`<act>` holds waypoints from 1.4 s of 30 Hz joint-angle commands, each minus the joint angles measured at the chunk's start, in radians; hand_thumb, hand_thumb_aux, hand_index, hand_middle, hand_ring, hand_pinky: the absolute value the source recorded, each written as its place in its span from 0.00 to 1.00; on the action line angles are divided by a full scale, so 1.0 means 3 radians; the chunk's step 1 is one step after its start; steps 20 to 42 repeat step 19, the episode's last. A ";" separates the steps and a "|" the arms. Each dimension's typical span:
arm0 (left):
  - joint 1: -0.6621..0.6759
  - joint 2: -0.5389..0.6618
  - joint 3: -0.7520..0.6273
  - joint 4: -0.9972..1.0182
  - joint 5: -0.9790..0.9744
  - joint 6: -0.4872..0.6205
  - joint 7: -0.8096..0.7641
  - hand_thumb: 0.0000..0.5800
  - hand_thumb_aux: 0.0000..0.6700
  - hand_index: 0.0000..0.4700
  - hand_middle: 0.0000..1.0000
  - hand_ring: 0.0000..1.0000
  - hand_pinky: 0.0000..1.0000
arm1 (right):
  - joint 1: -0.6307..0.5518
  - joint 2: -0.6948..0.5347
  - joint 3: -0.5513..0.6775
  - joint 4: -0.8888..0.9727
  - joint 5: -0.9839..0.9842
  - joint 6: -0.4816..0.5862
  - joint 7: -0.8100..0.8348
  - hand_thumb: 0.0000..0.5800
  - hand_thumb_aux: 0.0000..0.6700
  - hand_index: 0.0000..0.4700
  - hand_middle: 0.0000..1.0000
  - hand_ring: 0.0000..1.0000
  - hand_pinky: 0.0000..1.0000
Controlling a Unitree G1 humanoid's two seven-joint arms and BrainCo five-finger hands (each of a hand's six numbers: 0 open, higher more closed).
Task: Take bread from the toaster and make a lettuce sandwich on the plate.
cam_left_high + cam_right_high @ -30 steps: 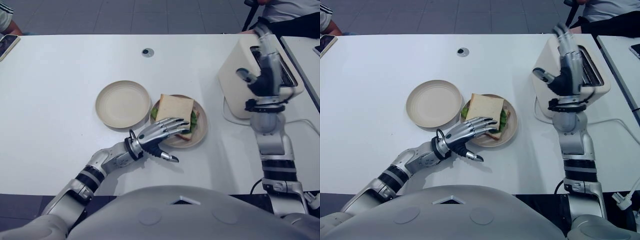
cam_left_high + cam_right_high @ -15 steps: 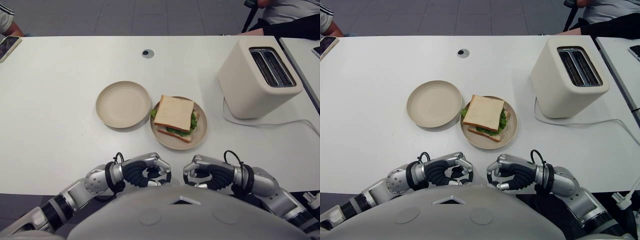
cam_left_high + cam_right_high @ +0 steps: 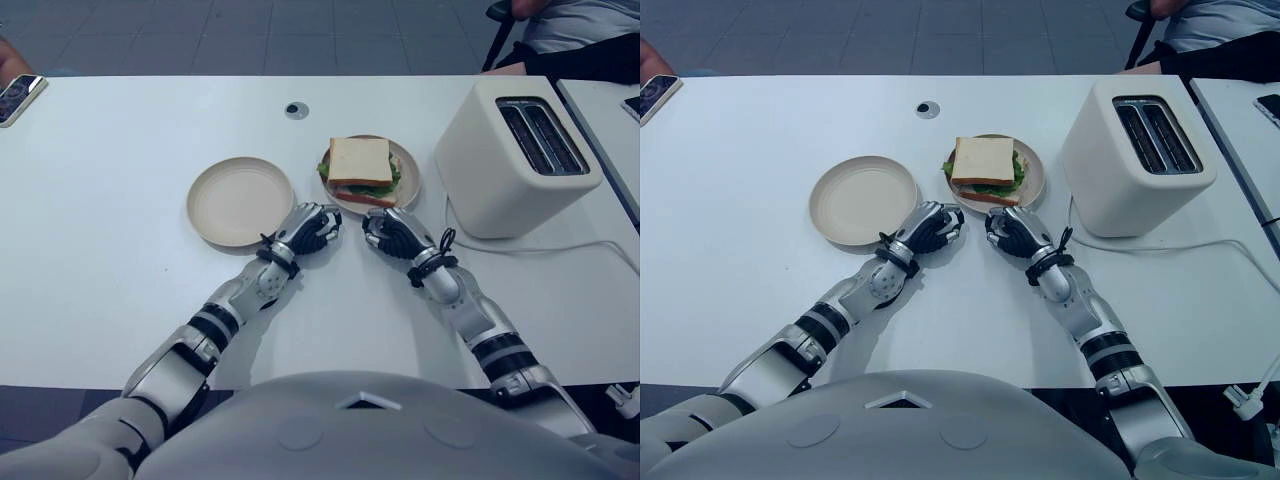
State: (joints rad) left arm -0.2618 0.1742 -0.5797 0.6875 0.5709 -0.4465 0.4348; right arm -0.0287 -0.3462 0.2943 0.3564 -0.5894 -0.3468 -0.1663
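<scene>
- Both arms have stretched forward since half a second ago: the hands were curled close in at the near edge of the tabletop (image 3: 100, 200) and now lie out on it, just short of the sandwich plate (image 3: 408, 170).
- That plate has also shifted. It now sits farther from the robot, behind and to the right of the empty plate (image 3: 240, 200) and closer to the toaster (image 3: 480, 170).
- Left hand (image 3: 308, 228) is clenched with nothing in it. It lies between the two plates, just beside the near rim of the sandwich plate; I cannot tell whether it touches.
- Right hand (image 3: 393, 232) is likewise clenched on nothing, just in front of the same plate's near right rim.
- Sandwich (image 3: 360, 165) lies flat on its plate with a square slice on top, and lettuce (image 3: 324, 168) pokes out at the sides between the slices.
- Toaster stands upright on the right of the tabletop with its two slots facing up, and its cord (image 3: 560, 250) trails along the tabletop to the right.
- Empty plate sits well apart from the toaster, to the left of the sandwich plate.
</scene>
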 commanded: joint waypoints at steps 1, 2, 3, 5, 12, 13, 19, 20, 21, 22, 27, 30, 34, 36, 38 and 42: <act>0.0428 -0.0111 0.0299 -0.0089 -0.0655 -0.0804 -0.0106 0.38 0.22 0.22 0.00 0.00 0.00 | 0.0145 0.0187 -0.0134 -0.0027 0.0342 -0.0415 -0.0238 0.00 0.00 0.00 0.00 0.00 0.00; 0.0549 -0.0117 0.0353 -0.0278 -0.0906 -0.1031 -0.0251 0.00 0.00 0.00 0.00 0.00 0.00 | 0.0195 0.0199 -0.0217 -0.0148 0.0474 -0.0601 -0.0293 0.00 0.00 0.00 0.00 0.00 0.00; 0.0674 -0.0107 0.0394 -0.0541 -0.1142 -0.1187 -0.0364 0.00 0.00 0.00 0.00 0.00 0.00 | 0.0261 0.0246 -0.0319 -0.0311 0.0695 -0.0764 -0.0306 0.00 0.00 0.00 0.00 0.00 0.00; 0.0884 -0.0123 0.0507 -0.1084 -0.1486 -0.1348 -0.0502 0.00 0.00 0.00 0.00 0.00 0.00 | 0.0378 0.0350 -0.0452 -0.0613 0.0981 -0.0964 -0.0348 0.00 0.00 0.00 0.00 0.00 0.00; 0.1006 -0.0371 0.0909 -0.1255 -0.1443 -0.1088 -0.0556 0.00 0.00 0.00 0.00 0.00 0.00 | 0.0452 0.0582 -0.0568 -0.0578 0.1088 -0.0885 -0.0307 0.00 0.00 0.00 0.00 0.00 0.00; 0.1000 -0.0396 0.0964 -0.1248 -0.1400 -0.1072 -0.0538 0.00 0.00 0.00 0.00 0.00 0.00 | 0.0452 0.0595 -0.0575 -0.0572 0.1082 -0.0899 -0.0304 0.00 0.00 0.00 0.00 0.00 0.00; 0.1025 -0.0535 0.1147 -0.1226 -0.1250 -0.1032 -0.0487 0.00 0.00 0.00 0.00 0.00 0.00 | 0.0473 0.0655 -0.0625 -0.0601 0.1065 -0.0999 -0.0289 0.00 0.00 0.00 0.00 0.00 0.00; 0.1025 -0.0535 0.1147 -0.1226 -0.1250 -0.1032 -0.0487 0.00 0.00 0.00 0.00 0.00 0.00 | 0.0473 0.0655 -0.0625 -0.0601 0.1065 -0.0999 -0.0289 0.00 0.00 0.00 0.00 0.00 0.00; 0.1025 -0.0535 0.1147 -0.1226 -0.1250 -0.1032 -0.0487 0.00 0.00 0.00 0.00 0.00 0.00 | 0.0473 0.0655 -0.0625 -0.0601 0.1065 -0.0999 -0.0289 0.00 0.00 0.00 0.00 0.00 0.00; 0.1025 -0.0535 0.1147 -0.1226 -0.1250 -0.1032 -0.0487 0.00 0.00 0.00 0.00 0.00 0.00 | 0.0473 0.0655 -0.0625 -0.0601 0.1065 -0.0999 -0.0289 0.00 0.00 0.00 0.00 0.00 0.00; 0.1025 -0.0535 0.1147 -0.1226 -0.1250 -0.1032 -0.0487 0.00 0.00 0.00 0.00 0.00 0.00 | 0.0473 0.0655 -0.0625 -0.0601 0.1065 -0.0999 -0.0289 0.00 0.00 0.00 0.00 0.00 0.00; 0.1025 -0.0535 0.1147 -0.1226 -0.1250 -0.1032 -0.0487 0.00 0.00 0.00 0.00 0.00 0.00 | 0.0473 0.0655 -0.0625 -0.0601 0.1065 -0.0999 -0.0289 0.00 0.00 0.00 0.00 0.00 0.00; 0.1025 -0.0535 0.1147 -0.1226 -0.1250 -0.1032 -0.0487 0.00 0.00 0.00 0.00 0.00 0.00 | 0.0473 0.0655 -0.0625 -0.0601 0.1065 -0.0999 -0.0289 0.00 0.00 0.00 0.00 0.00 0.00; 0.1025 -0.0535 0.1147 -0.1226 -0.1250 -0.1032 -0.0487 0.00 0.00 0.00 0.00 0.00 0.00 | 0.0473 0.0655 -0.0625 -0.0601 0.1065 -0.0999 -0.0289 0.00 0.00 0.00 0.00 0.00 0.00; 0.1025 -0.0535 0.1147 -0.1226 -0.1250 -0.1032 -0.0487 0.00 0.00 0.00 0.00 0.00 0.00 | 0.0473 0.0655 -0.0625 -0.0601 0.1065 -0.0999 -0.0289 0.00 0.00 0.00 0.00 0.00 0.00; 0.1025 -0.0535 0.1147 -0.1226 -0.1250 -0.1032 -0.0487 0.00 0.00 0.00 0.00 0.00 0.00 | 0.0473 0.0655 -0.0625 -0.0601 0.1065 -0.0999 -0.0289 0.00 0.00 0.00 0.00 0.00 0.00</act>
